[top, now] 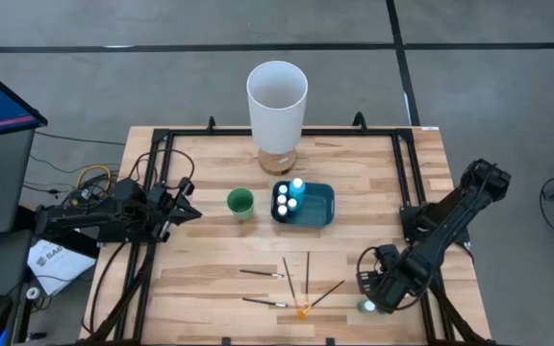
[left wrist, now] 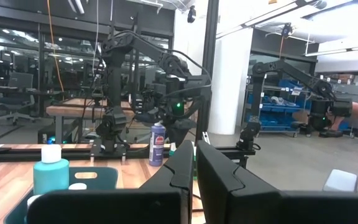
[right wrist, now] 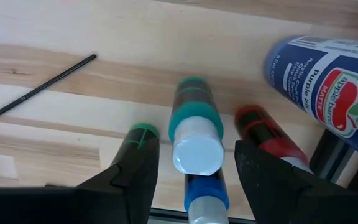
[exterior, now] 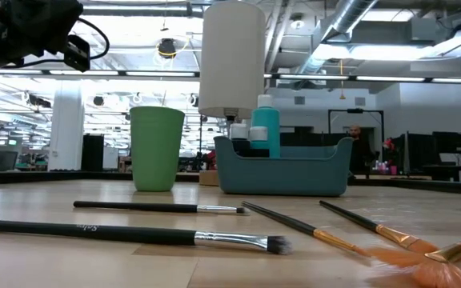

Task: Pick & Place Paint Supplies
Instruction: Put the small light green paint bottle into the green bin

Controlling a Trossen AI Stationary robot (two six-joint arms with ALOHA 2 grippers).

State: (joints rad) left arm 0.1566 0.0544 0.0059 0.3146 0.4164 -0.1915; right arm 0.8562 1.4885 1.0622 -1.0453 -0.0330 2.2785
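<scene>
Right gripper (top: 371, 300) is low over the table's near right corner, about 5 o'clock from the blue tray (top: 321, 213). Its two fingers (right wrist: 135, 171) stand apart, straddling a teal paint bottle (right wrist: 194, 127) with a pale cap; whether the pads press it I cannot tell, and it has not left the wood. A green bottle (right wrist: 143, 132) stands beside one finger, a red bottle (right wrist: 263, 127) beside the other, and a blue-banded bottle (right wrist: 207, 193) just under the teal one's cap. A large blue can with an apple label (right wrist: 328, 81) is at the cluster's 2 o'clock in the wrist picture.

Left gripper (top: 183, 200) hangs over the table's left edge at 9 o'clock from the green cup (top: 240, 202), fingers clenched together on nothing.

The blue tray sits mid-table, at 3 o'clock from the green cup and 6 o'clock from the tall white cylinder (top: 277, 104). Several bottles stand inside it, the tallest a teal-bodied one (exterior: 266, 126); others show as white caps (top: 283, 197).

Brushes lie loose on the wood at 6 o'clock from the tray: two dark-handled brushes (top: 261, 274) to the left, roughly level, then a fan of thin ones crossing toward an orange-tipped brush (top: 303, 309). One brush handle (right wrist: 42, 87) lies well apart from the bottle cluster.
</scene>
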